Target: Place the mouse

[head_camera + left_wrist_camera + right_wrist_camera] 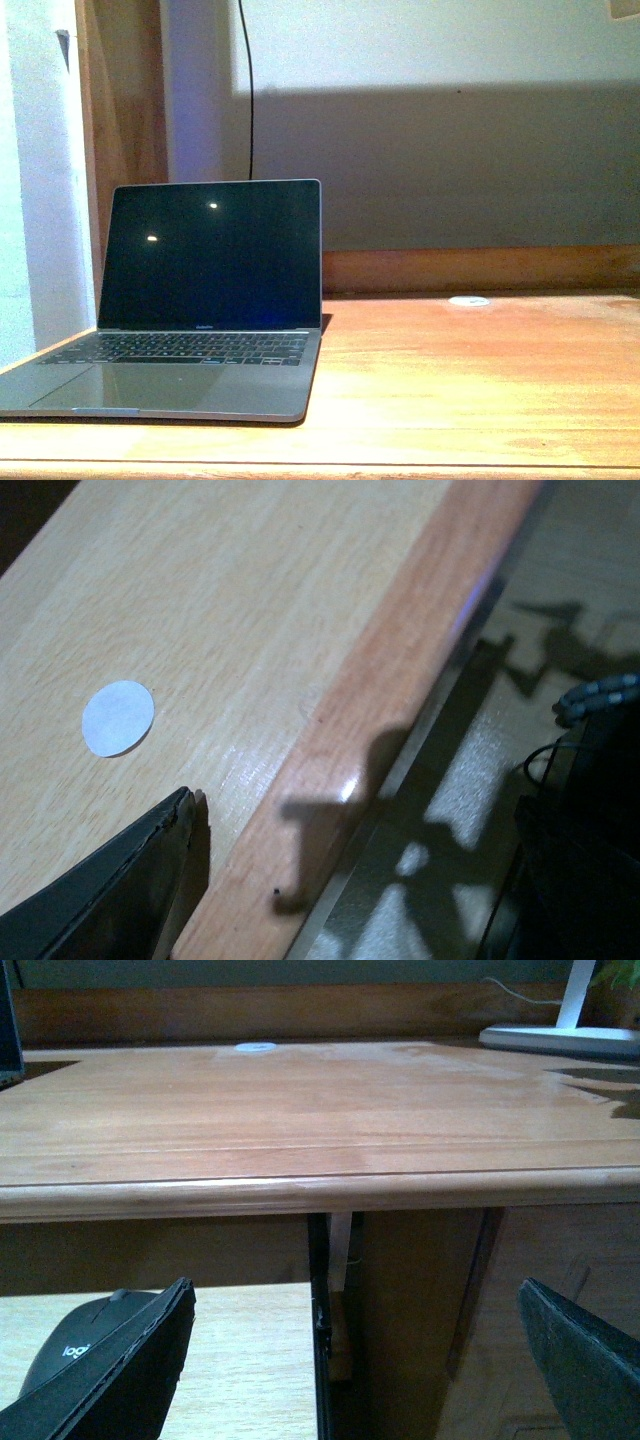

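Front view: open laptop [210, 270], screen black, sits at the left of the wooden surface [480, 380]. A small white disc [469, 300] lies far back, right of the laptop & well apart from it, and a dark cable [250, 90] runs down the wall behind. No arms show there. Right wrist view looks at the surface's front edge from just above its level. The mouse [65, 1350], dark grey w/ a pale logo and scroll wheel, isn't on the top surface. It rests on a paler lower shelf [260, 1360] under the front edge, partly hidden by one finger [130, 1380] of the right end effector [355, 1300]. That end effector is spread wide w/ nothing between its fingers; the mouse is by the one finger, but contact can't be judged. The white lamp base [560, 1038] stands at the far back corner of the surface in the same view. Left wrist view: both dark fingers of the left end effector [120, 890] show, spread wide. One hangs over pale wood near a reddish edge strip, w/ a white disc close by — apart, not touching. Floor w/ shadows lies beyond the strip.
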